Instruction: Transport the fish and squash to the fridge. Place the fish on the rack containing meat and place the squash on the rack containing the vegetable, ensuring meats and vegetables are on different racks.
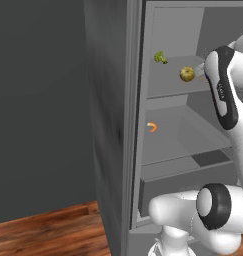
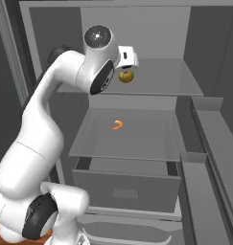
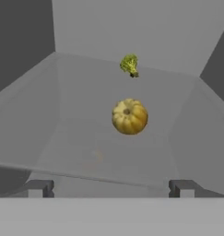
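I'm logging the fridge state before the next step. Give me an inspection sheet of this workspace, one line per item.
Surface: upper rack and middle rack of the open fridge, grey, with a drawer below.
Job's things: squash rests on the upper rack in front of the broccoli floret, apart from it; orange shrimp-like meat lies alone on the middle rack; no fish seen.
Clutter: nothing seen.
Grippers: gripper open, holding nothing, short of the squash.
Cables: nothing seen.
Surroundings: dark wall, wooden floor.
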Controlling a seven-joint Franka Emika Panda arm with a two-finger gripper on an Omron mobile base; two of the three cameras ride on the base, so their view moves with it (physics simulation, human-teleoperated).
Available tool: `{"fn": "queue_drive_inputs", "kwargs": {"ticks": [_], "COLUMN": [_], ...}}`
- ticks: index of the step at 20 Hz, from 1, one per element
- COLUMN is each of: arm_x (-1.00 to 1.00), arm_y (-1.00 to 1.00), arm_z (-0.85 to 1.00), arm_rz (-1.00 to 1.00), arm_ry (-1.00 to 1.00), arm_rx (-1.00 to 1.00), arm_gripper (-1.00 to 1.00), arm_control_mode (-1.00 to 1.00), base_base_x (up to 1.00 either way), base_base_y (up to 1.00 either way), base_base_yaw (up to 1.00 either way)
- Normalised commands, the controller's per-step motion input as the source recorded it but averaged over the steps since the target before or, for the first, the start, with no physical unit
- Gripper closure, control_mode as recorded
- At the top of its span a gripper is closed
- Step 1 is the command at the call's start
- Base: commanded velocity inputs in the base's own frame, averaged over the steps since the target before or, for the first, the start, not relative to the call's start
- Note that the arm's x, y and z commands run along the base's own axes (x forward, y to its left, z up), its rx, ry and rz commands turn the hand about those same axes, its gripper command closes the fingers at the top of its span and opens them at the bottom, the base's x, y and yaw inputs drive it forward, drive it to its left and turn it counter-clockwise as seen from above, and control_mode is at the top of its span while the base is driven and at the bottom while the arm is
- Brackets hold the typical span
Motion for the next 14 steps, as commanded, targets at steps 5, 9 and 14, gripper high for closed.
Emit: {"fn": "queue_drive_inputs", "kwargs": {"ticks": [5, 9, 14], "arm_x": [-1.00, -1.00, -1.00], "arm_y": [0.22, 0.24, 0.32], "arm_z": [-0.02, -0.06, 0.00], "arm_rz": [0.00, -0.04, -0.05], "arm_ry": [0.00, 0.00, 0.21], "arm_rx": [0.00, 0.00, 0.01], "arm_gripper": [-1.00, -1.00, -1.00], "arm_control_mode": [-1.00, -1.00, -1.00], "base_base_x": [0.00, 0.00, 0.00], "base_base_y": [0.00, 0.00, 0.00], "base_base_yaw": [0.00, 0.00, 0.00]}}
